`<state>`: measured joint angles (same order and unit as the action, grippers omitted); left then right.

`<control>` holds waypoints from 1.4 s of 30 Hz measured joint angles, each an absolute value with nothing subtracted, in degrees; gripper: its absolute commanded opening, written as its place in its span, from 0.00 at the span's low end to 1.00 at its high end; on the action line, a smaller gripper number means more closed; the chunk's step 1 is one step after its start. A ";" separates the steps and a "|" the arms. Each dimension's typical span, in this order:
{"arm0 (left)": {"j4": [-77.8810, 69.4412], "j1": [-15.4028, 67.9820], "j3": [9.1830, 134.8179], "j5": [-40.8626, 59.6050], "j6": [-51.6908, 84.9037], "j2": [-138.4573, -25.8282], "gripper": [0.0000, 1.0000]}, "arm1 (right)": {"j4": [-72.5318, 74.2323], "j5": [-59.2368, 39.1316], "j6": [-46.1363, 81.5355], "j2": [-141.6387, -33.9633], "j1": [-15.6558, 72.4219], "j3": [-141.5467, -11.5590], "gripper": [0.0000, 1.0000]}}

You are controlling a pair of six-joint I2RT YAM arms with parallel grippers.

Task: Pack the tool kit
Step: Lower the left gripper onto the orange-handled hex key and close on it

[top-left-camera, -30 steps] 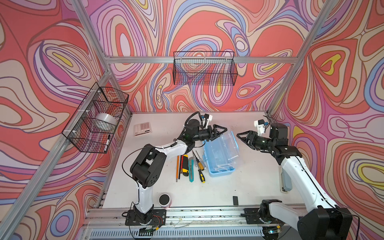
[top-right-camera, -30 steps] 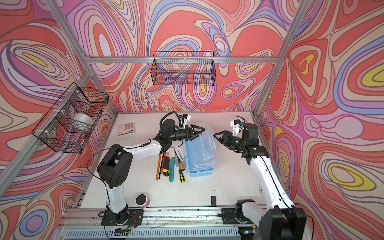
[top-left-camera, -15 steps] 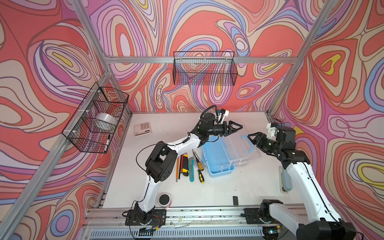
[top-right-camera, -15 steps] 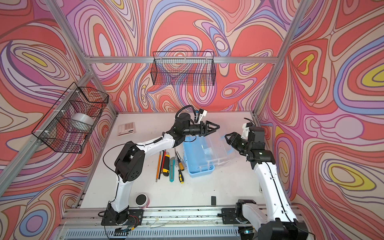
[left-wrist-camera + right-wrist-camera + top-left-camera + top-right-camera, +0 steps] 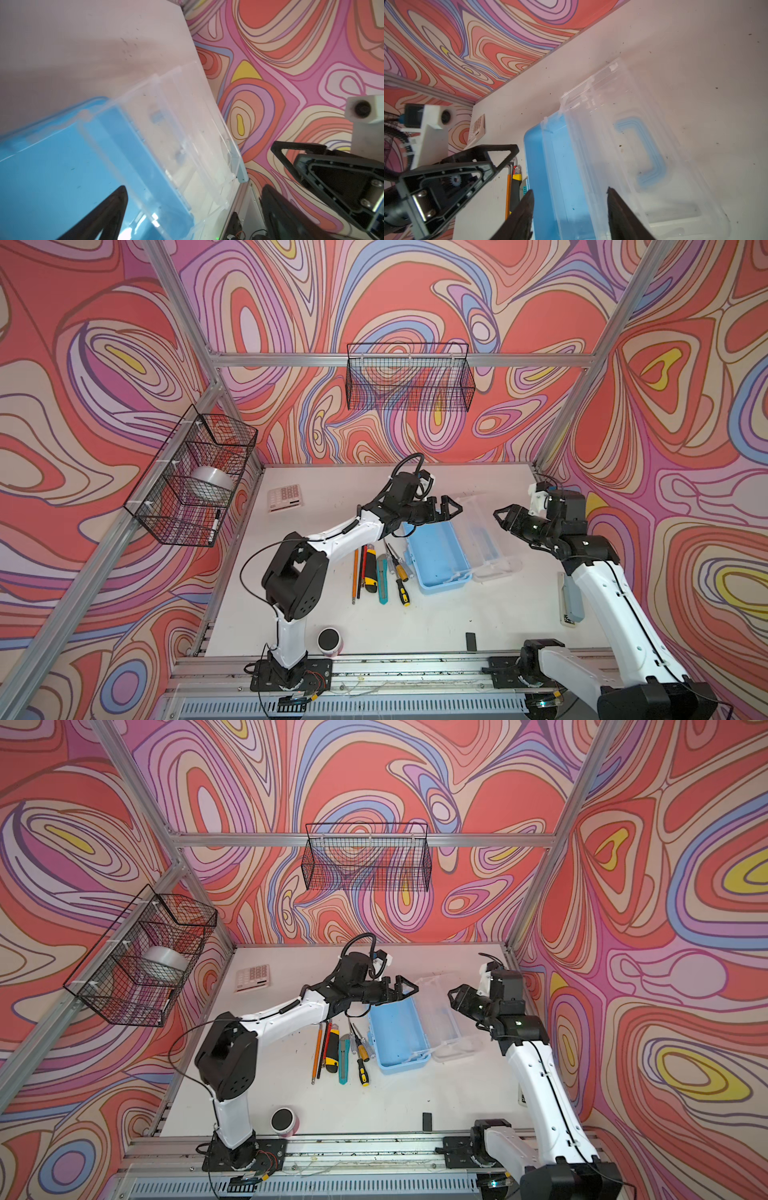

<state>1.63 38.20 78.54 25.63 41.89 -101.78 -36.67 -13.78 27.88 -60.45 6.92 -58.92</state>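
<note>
Open, empty case (image 5: 438, 558), tools not yet packed
Just beside the case, on the side away from its flat-lying clear lid (image 5: 486, 531), lie two knives, the yellow-black knife (image 5: 368, 570) and the teal knife (image 5: 382, 580), two yellow-handled screwdrivers (image 5: 402, 593) and three thin shafts (image 5: 356, 572); near the case's far end the left gripper (image 5: 451, 509) and right gripper (image 5: 505, 515) hover, fingers spread, grasping nothing; next, I judge, one must descend onto a tool
</note>
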 measured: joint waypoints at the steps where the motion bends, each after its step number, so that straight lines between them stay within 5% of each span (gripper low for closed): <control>1: 3.14 37.28 76.14 23.57 40.91 -98.78 1.00 | -36.67 -12.62 27.90 -60.73 9.85 -59.00 0.56; 9: 13.85 32.21 59.77 3.68 34.81 -80.01 1.00 | -36.84 -1.02 28.53 -66.98 28.64 -62.37 0.55; 16: 23.22 31.68 57.30 -3.60 30.52 -77.87 0.96 | -35.79 5.65 29.69 -73.56 40.45 -64.10 0.44; 21: 24.71 30.63 52.03 -6.24 30.17 -78.56 0.78 | -33.87 6.33 31.35 -76.42 41.69 -63.83 0.40; 27: 23.97 28.60 50.61 -6.90 30.20 -80.77 0.45 | -32.16 6.63 32.69 -76.84 41.71 -63.35 0.37; 36: 21.89 27.68 49.98 -6.50 30.22 -86.24 0.32 | -31.24 6.66 32.67 -77.93 41.71 -62.22 0.36; 42: 21.08 27.70 49.78 -6.50 30.20 -87.96 0.33 | -30.83 6.66 32.60 -78.65 41.71 -61.95 0.37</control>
